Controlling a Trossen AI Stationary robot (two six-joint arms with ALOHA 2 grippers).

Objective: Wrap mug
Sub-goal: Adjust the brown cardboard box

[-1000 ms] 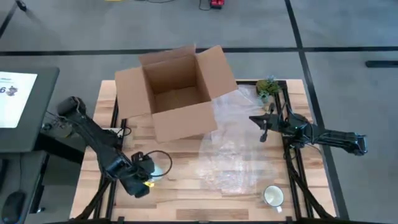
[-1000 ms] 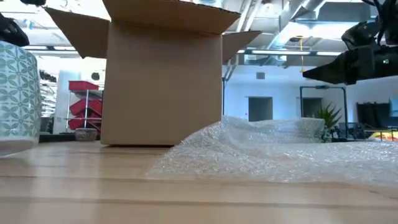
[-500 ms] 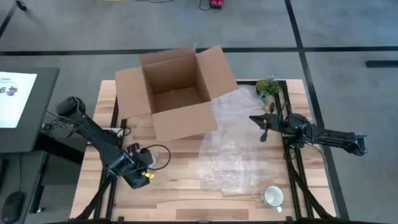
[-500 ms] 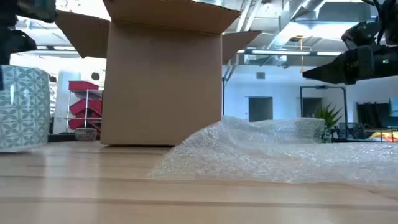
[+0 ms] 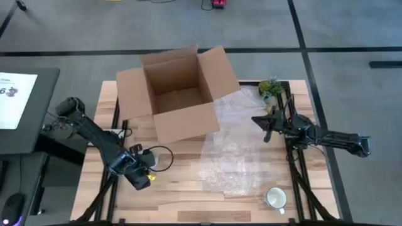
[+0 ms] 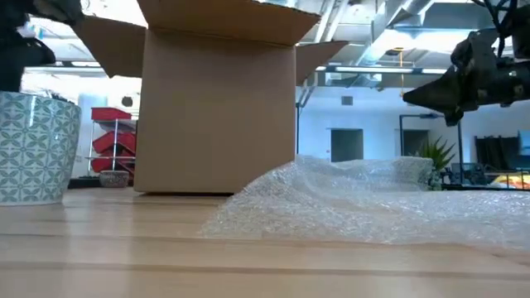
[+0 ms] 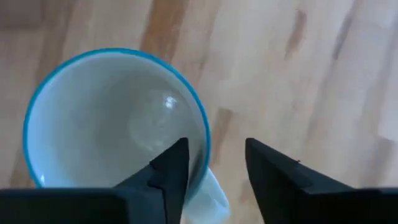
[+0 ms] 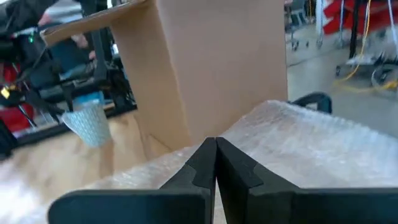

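A white mug with a teal pattern (image 6: 35, 147) and a blue rim (image 7: 118, 118) stands upright on the wood at the near left. My left gripper (image 7: 214, 152) hangs open just above it, pointing down. One finger is over the mug's inside and the other outside its wall by the handle (image 7: 211, 194), with bare wood showing between. In the high view this gripper (image 5: 143, 171) covers the mug. A sheet of bubble wrap (image 5: 235, 150) lies spread right of centre. My right gripper (image 5: 267, 125) hovers shut above the wrap's right edge.
An open cardboard box (image 5: 179, 94) stands at the far middle, its near wall by the wrap. A second, white mug (image 5: 275, 198) sits at the near right corner. A small plant (image 5: 270, 88) is at the far right. Bare wood lies between the mug and the wrap.
My left gripper has moved a little toward the table's far edge. The patterned mug has gone with it, farther from the near edge, and now stands upright on the wood. My right gripper has tipped slightly above the wrap.
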